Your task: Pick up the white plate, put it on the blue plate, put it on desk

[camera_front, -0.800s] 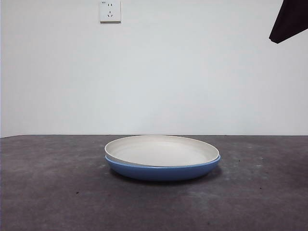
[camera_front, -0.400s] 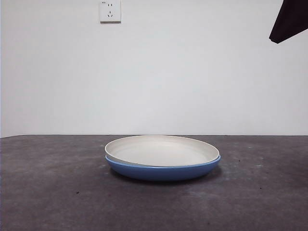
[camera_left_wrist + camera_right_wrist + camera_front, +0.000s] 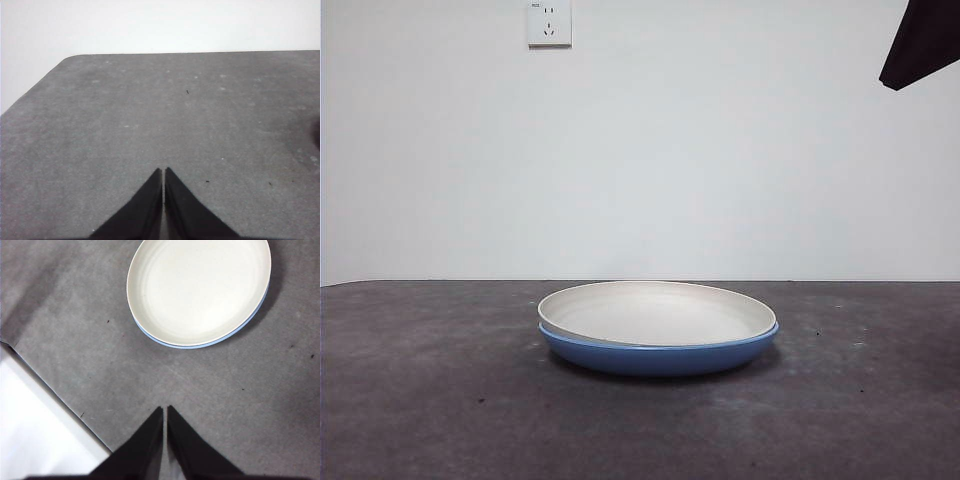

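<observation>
The white plate [image 3: 658, 313] lies nested inside the blue plate [image 3: 658, 356] on the dark grey desk [image 3: 430, 400], in the middle of the front view. From the right wrist view the white plate [image 3: 199, 289] shows from above, with only a thin blue plate rim [image 3: 200, 346] peeking out along one side. My right gripper [image 3: 164, 411] is shut and empty, high above the desk [image 3: 260, 405] and apart from the plates. My left gripper [image 3: 163, 173] is also shut and empty, over bare desk [image 3: 150, 110] with no plate in its view.
A black arm tip [image 3: 925, 42] hangs in the top right corner of the front view. A wall socket [image 3: 549, 22] sits high on the white wall. The desk's edge [image 3: 55, 395] runs diagonally close to the right gripper.
</observation>
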Controlling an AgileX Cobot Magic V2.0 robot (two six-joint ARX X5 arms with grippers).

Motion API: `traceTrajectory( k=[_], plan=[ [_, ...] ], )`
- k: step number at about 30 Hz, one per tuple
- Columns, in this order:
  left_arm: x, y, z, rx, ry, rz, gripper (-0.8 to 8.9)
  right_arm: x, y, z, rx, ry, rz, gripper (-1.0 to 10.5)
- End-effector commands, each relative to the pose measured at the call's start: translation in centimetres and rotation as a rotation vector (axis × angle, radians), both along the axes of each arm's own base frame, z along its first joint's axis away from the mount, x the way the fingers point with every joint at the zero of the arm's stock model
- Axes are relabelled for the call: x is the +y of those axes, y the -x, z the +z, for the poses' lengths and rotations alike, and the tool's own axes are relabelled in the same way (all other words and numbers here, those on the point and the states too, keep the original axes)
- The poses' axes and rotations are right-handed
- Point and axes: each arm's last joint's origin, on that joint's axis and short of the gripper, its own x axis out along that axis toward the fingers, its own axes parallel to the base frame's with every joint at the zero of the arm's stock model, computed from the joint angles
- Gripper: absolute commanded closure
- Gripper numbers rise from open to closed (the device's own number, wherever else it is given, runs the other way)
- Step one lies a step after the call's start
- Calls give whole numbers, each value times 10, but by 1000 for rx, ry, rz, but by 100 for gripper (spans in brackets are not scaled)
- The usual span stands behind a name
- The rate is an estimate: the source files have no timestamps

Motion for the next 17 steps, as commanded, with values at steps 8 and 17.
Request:
traceTrajectory(
  k=[8, 17],
  plan=[
    [0, -1, -8, 26, 4, 3, 804, 2, -2, 5, -23, -5, 15, 939],
    [0, -1, -8, 27, 4, 3, 803, -16, 6, 19, -205, 11, -26, 939]
  ],
)
